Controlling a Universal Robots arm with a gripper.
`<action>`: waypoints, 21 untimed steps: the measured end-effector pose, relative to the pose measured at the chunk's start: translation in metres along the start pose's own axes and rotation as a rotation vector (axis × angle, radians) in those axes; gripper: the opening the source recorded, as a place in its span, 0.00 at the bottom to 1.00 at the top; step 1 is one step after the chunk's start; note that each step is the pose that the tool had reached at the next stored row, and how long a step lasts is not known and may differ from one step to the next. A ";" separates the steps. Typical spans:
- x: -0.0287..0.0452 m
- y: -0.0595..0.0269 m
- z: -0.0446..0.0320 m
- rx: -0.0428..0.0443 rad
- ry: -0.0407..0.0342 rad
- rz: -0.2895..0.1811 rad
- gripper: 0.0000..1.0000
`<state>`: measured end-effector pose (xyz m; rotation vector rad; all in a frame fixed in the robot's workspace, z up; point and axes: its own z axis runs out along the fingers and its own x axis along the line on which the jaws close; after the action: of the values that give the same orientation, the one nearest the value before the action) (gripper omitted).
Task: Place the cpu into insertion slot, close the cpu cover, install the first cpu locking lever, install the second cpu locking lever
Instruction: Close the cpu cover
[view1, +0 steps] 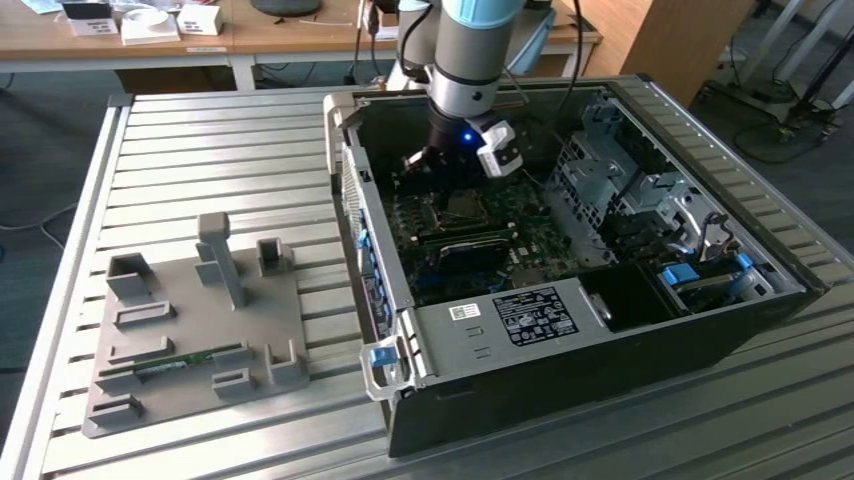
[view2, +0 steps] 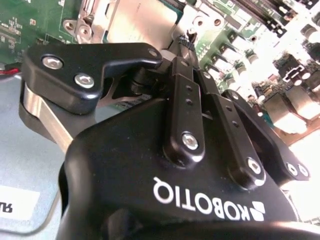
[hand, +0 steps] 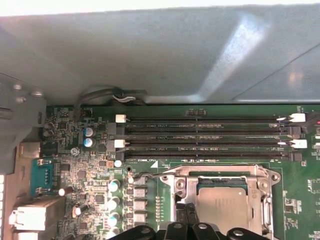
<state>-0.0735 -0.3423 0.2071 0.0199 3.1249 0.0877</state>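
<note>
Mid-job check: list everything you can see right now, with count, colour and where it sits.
table: one, silvery slatted metal, under everything
computer case: one, black, open, on the table toward the exterior view's right
motherboard: one, green, inside the case
memory slots: several, long and black, on both sides of the cpu cover
cpu cover: one, silvery frame, lying flat on the motherboard
cpu: one, silvery, showing through the cover's window
parts fixture: one, grey, on the table at the exterior view's left
memory module: one, green, lying in the fixture
wooden desk: one, light brown, behind the table
robot arm: one, silver and blue, reaching down into the case
gripper: one, black, at the cpu cover's edge
</note>
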 end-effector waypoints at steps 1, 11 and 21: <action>0.0000 0.0001 -0.0011 -0.0001 0.0000 0.000 0.11; 0.0000 0.0001 -0.0023 0.0000 -0.0002 0.000 0.11; -0.0001 0.0005 -0.0078 -0.0002 -0.0003 0.000 0.11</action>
<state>-0.0735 -0.3423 0.2150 0.0199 3.1246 0.0881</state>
